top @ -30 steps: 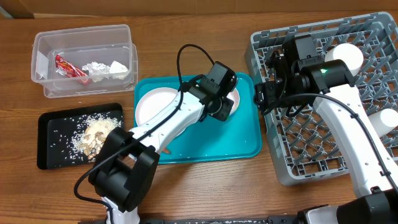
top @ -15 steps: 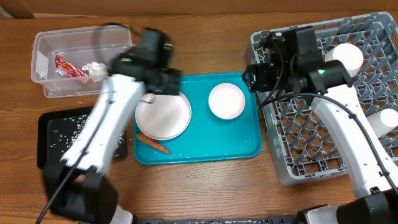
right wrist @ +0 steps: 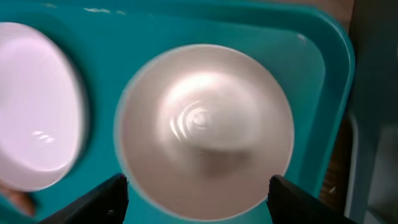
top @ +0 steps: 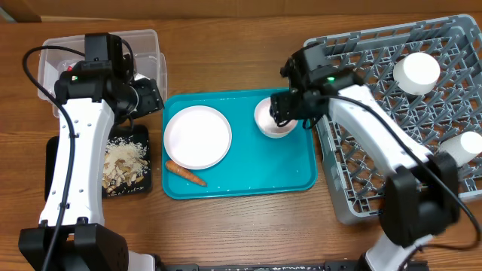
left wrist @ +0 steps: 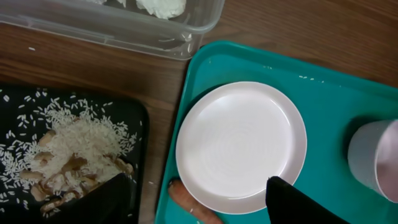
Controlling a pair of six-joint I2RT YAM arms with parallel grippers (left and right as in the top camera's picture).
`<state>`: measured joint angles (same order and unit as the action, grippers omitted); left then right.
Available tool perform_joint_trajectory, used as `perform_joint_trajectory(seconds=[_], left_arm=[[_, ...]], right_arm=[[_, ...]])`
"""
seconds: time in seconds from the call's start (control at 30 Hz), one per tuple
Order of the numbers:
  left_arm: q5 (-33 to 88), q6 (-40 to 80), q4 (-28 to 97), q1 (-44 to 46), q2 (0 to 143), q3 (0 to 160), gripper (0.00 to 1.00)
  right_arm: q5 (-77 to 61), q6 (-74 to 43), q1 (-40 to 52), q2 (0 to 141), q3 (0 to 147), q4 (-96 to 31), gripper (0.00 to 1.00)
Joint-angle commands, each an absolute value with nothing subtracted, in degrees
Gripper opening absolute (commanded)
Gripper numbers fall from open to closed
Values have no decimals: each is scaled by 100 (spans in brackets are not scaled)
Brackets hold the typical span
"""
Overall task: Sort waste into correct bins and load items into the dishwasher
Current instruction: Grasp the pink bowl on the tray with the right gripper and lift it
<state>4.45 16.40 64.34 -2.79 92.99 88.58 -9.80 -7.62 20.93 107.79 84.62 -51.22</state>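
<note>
Tabletop seen from above, with a flat teal plastic tray (top: 256, 175) at the centre of the frame. On its right half sits a small round white bowl (top: 273, 120). The right gripper (right wrist: 199, 196) hangs directly over it, fingers spread wide to either side of the rim and holding nothing. In the blurred right wrist view, the bowl nearly fills the gap between the fingers.

On the tray's left half lies a round white plate (top: 197, 135), with a small orange carrot (top: 184, 174) touching its lower edge. The left gripper (top: 143, 98) is at upper left, spread open and empty. It is by the near edges of a clear plastic rectangular tub (top: 147, 38) holding crumpled white tissue (left wrist: 160, 6) and a shallow black rectangular tray (left wrist: 140, 168) of beige rice scraps (top: 124, 162). A large grey lattice dish rack (top: 376, 173) fills the right side, with two white cups (top: 416, 70) inside. No chopsticks can be seen.

The bowl looks smooth and almost as wide as the fingers' spread. A slightly off-centre descent could land a fingertip on the rim, tipping the bowl or skidding it across the tray. A weak pinch might let it slip on the way to the rack. The carrot rests against the plate, so reaching for either could shove the other.
</note>
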Motion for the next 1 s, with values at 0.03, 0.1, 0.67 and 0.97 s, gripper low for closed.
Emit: perform_joint_trajectory(seconds=[0.03, 0.1, 0.67, 0.97], left_arm=[[493, 1693, 6425, -261, 9196, 8978, 72], [493, 1693, 6423, -261, 9196, 8978, 72], [493, 1673, 6434, -261, 9196, 8978, 74], [493, 1675, 6429, -261, 9196, 8978, 74]], right_arm=[[-552, -1074, 2093, 11100, 8468, -5111, 74], [-552, -1074, 2093, 11281, 8468, -5133, 74], [-558, -1402, 2075, 11738, 8499, -5297, 4], [270, -1352, 1949, 10512, 9282, -5758, 4]])
